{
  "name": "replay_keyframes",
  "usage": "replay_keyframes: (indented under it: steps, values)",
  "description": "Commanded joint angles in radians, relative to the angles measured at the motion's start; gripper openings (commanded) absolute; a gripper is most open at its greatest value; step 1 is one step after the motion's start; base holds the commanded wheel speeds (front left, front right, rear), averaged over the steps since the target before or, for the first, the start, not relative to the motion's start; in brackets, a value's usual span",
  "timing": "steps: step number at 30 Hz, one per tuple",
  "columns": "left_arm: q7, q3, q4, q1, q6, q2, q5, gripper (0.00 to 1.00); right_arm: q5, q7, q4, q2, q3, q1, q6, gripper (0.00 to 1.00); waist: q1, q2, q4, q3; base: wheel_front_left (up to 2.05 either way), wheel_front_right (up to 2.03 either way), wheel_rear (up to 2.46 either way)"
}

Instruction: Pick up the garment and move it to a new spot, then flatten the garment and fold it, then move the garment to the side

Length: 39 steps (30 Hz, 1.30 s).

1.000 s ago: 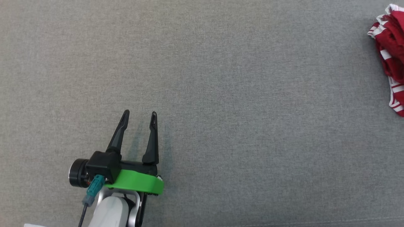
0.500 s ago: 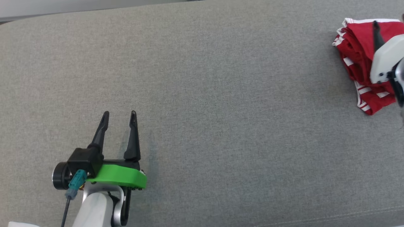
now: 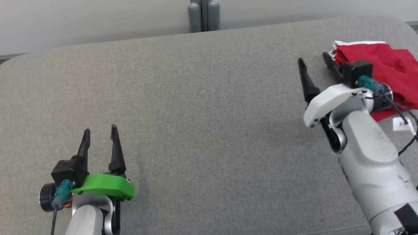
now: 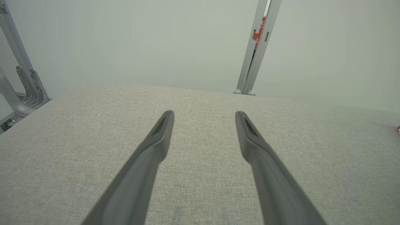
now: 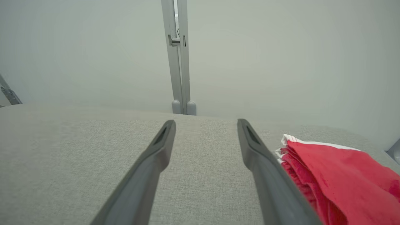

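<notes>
L gripper [image 3: 100, 128] spread, empty; R gripper [image 3: 313, 57] spread, just beside folded red garment [image 5: 337, 168]; head cam: white tag [image 3: 402, 123].

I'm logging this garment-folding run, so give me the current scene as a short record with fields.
surface: grey fabric top
garment: red with white trim, lying in layers at the far right of the surface
left gripper: jaws open, empty, over bare fabric at the near left
right gripper: jaws open, nothing between them, just left of the garment
backdrop: grey post against a pale wall
</notes>
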Motion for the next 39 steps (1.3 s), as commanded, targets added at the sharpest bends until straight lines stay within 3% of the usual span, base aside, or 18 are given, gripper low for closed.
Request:
replay_keyframes:
  steps: [1, 8, 19, 39]
  values:
    - [-0.003, 0.013, 0.003, 0.019, -0.005, -0.003, -0.011, 1.0, 0.015, -0.018, -0.015, 0.019, -0.001, 0.045, -0.002, 1.0, 0.0, 0.0, 0.01, -0.023, 0.0, 0.0, 0.0]
    - [-0.003, 0.034, -0.006, 0.07, -0.026, -0.02, -0.016, 1.0, -0.021, -0.043, -0.124, 0.093, -0.047, 0.217, -0.002, 1.0, 0.0, 0.0, 0.02, -0.054, 0.0, 0.0, 0.0]
    - [-0.003, 0.033, -0.058, 0.165, -0.015, -0.033, -0.006, 1.0, -0.085, -0.043, -0.386, 0.127, -0.141, 0.484, -0.001, 1.0, 0.0, 0.0, 0.031, -0.087, 0.0, 0.0, 0.0]
    - [-0.003, -0.012, -0.079, 0.199, 0.012, -0.035, -0.016, 1.0, -0.013, -0.037, -0.496, 0.128, -0.124, 0.603, -0.002, 1.0, 0.0, 0.0, 0.026, -0.101, 0.0, 0.0, 0.0]
